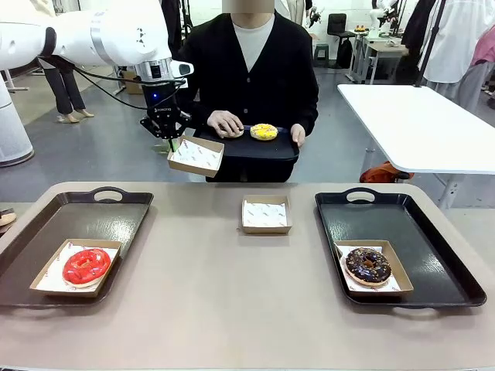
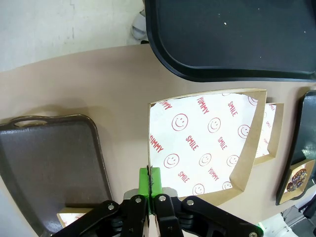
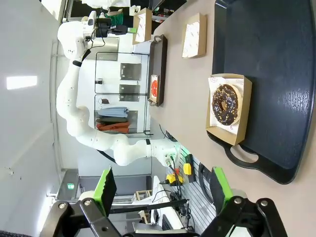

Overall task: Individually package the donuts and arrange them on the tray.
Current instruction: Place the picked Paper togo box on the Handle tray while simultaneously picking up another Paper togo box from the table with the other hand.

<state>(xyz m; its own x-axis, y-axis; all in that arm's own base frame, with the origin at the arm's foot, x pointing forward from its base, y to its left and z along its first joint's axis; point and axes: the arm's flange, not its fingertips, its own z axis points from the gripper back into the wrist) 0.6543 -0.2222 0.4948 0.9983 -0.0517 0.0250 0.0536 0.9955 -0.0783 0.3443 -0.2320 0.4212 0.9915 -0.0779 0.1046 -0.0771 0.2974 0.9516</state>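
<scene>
Holding my left tool (image 2: pixel 152 181) clamped on the box (image 1: pixel 196 155) rim, box just beyond its tips, probably so the person can load a donut (image 1: pixel 264 131); right tool (image 3: pixel 163 188) spread wide, idle.

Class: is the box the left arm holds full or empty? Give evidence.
Empty. The box in the left gripper's shut jaws holds just printed paper lining, nothing on it.

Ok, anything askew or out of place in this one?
Only the empty box: pinched by one rim in the left end effector, it hangs tilted in the air. Nothing looks spilled or damaged.
</scene>
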